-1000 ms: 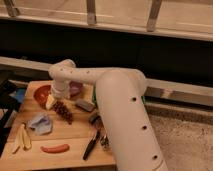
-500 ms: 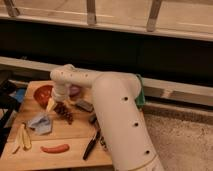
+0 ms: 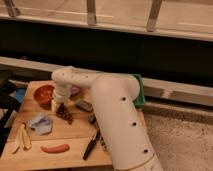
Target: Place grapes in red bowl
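Note:
The grapes (image 3: 65, 114), a dark reddish-purple bunch, lie on the wooden table (image 3: 75, 135) just right of and below the red bowl (image 3: 43, 93). The bowl stands at the table's back left. My gripper (image 3: 56, 103) points down from the white arm (image 3: 107, 107). It is between the bowl and the grapes, at the bunch's upper left end. The wrist hides where it meets the bunch.
A purple bowl (image 3: 75, 91) peeks out behind the wrist. A red-orange sausage (image 3: 55, 148), a banana (image 3: 22, 137), a blue cloth (image 3: 40, 123), a black tool (image 3: 91, 145) and a grey object (image 3: 84, 106) lie on the table. A green container (image 3: 139, 95) sits behind the arm.
The arm has hardly moved sideways and still covers much the same part of the table. The gripper stays by the grapes' upper end, slightly lower. The grapes have hardly moved.

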